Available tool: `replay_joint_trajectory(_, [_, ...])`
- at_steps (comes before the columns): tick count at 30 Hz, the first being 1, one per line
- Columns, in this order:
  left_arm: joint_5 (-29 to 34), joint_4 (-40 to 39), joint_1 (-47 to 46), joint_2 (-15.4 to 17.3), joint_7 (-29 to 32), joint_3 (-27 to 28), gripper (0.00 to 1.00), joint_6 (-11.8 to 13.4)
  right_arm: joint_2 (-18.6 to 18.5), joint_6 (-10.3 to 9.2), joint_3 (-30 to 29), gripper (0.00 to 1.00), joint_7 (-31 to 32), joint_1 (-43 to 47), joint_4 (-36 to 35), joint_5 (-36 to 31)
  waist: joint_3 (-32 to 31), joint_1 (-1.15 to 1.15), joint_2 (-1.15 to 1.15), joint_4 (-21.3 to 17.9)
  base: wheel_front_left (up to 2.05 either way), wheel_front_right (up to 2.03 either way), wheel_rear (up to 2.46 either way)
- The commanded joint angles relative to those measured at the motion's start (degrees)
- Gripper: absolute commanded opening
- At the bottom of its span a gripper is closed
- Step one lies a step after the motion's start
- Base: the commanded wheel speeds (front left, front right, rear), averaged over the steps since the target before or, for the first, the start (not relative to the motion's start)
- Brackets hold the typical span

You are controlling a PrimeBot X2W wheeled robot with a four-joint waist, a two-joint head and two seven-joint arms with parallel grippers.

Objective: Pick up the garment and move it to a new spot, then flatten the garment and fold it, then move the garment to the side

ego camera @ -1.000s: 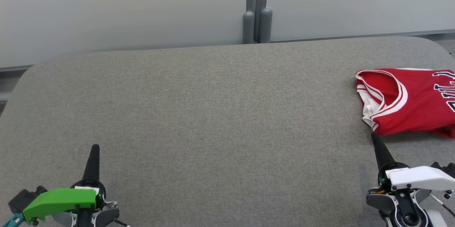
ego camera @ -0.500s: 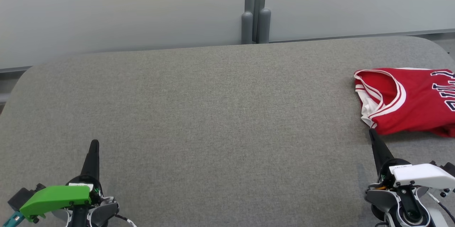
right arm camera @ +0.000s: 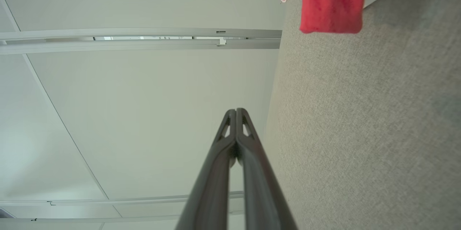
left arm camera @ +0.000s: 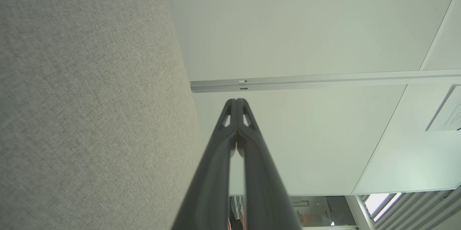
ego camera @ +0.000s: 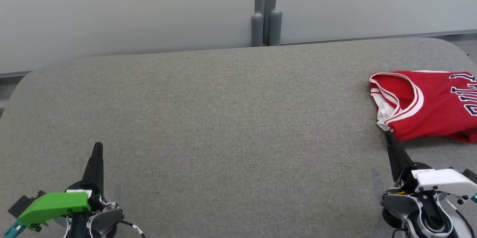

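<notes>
1. A grey fabric worktop (ego camera: 223, 119) spreads before pale wall panels (ego camera: 130, 7).
2. The left jaws are pressed together, holding nothing, over bare fabric.
3. The right jaws are likewise closed and empty.
4. The red garment (ego camera: 428, 107) lies just ahead of the right jaws, slightly to their right, well apart from the left jaws.

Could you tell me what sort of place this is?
Probably an office or lab workspace: a grey fabric-covered table, pale partition panels behind it, and a red jersey lying on it.
</notes>
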Motion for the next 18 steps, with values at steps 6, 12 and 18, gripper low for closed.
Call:
replay_joint_trajectory(6, [-1.92,-0.35,-1.07,-0.03,0.55,0.27,0.00,-0.35,-0.34,0.02,0.18,0.00,0.64,-0.63,0.13,2.35,-0.03,0.00,0.41,-0.11,0.00,0.00,0.00])
replay_joint_trajectory(12, [-1.92,-0.35,-1.07,-0.03,0.55,0.26,0.00,-0.35,-0.34,0.02,0.18,0.00,0.63,-0.63,0.12,2.36,-0.03,0.00,0.41,-0.11,0.00,0.00,0.00])
replay_joint_trajectory(18, [-1.92,-0.36,-1.06,-0.03,0.54,0.26,0.00,-0.35,-0.34,0.02,0.17,0.00,0.63,-0.63,0.12,2.36,-0.03,0.00,0.41,-0.11,0.00,0.00,0.00])
